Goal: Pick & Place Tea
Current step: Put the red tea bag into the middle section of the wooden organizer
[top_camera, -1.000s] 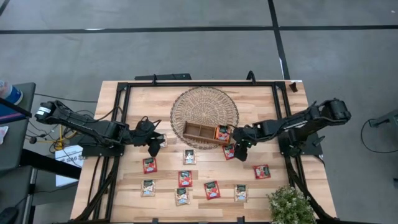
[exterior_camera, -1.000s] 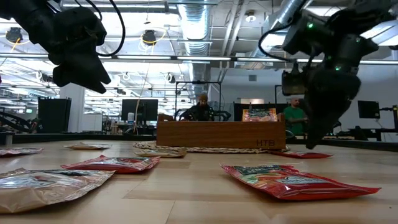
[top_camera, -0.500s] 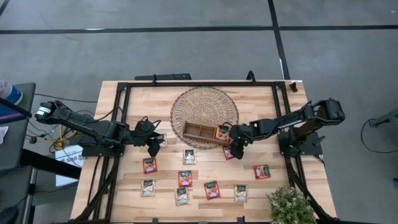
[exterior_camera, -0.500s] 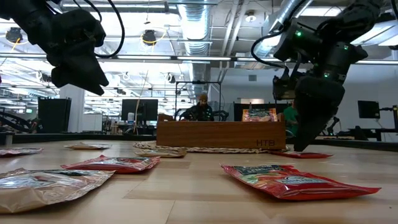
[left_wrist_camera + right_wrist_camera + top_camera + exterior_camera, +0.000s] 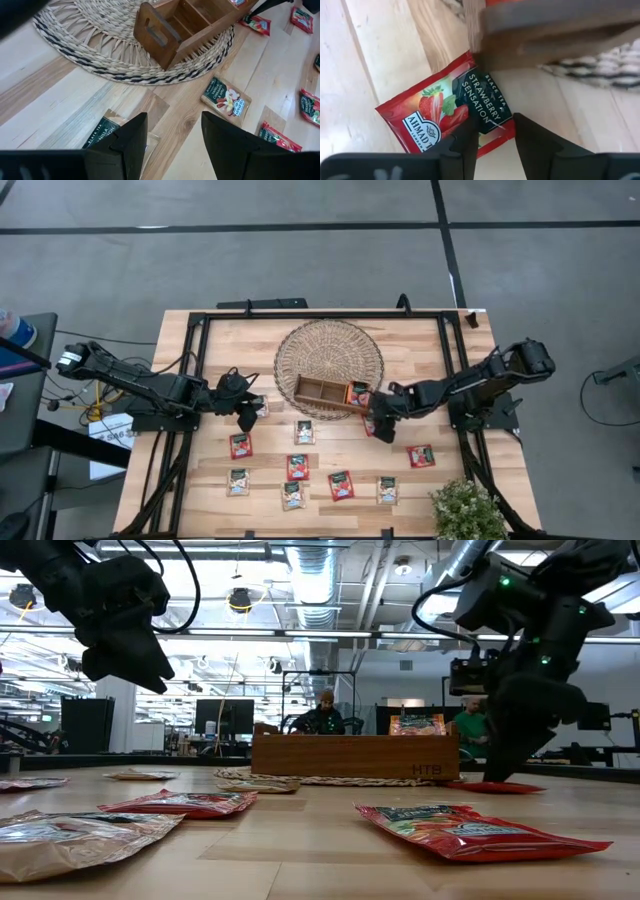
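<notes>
Red strawberry sachet [image 5: 451, 116] (black label panel), brown tray [image 5: 322, 394], black-banded straw mat [image 5: 90, 60].

R arm stretched low across table toward centre, right gripper [image 5: 381, 423] tips down at the surface, fingers narrowly parted. L arm raised, left gripper [image 5: 249, 413] fingers partly open.
</notes>
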Robot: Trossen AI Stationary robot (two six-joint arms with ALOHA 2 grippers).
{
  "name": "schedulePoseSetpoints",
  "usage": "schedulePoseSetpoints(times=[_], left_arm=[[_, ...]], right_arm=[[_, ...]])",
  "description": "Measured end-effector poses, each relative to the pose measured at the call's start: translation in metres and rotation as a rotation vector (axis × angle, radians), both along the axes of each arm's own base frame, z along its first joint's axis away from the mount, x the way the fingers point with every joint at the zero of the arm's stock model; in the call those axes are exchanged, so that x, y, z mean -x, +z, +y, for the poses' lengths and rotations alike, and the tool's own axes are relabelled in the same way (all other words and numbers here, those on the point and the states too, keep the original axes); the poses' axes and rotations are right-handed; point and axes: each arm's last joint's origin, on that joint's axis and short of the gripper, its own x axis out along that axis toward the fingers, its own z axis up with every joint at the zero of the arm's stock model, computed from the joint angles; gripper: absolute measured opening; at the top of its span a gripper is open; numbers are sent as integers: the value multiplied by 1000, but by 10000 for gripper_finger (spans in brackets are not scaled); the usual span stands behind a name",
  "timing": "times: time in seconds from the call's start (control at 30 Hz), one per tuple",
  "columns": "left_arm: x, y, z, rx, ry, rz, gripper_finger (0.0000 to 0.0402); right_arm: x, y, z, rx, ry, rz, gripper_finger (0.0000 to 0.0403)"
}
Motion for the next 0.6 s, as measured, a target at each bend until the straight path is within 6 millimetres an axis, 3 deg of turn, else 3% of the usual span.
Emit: schedulePoseSetpoints(times=[0.4, 0.6], left_arm=[[0, 0, 0, 0, 0, 0, 179], [0, 0, 0, 0, 0, 0, 179]], right_arm=[[3, 3, 13, -42, -43, 45, 104], [2, 6, 14, -71, -61, 81, 71]])
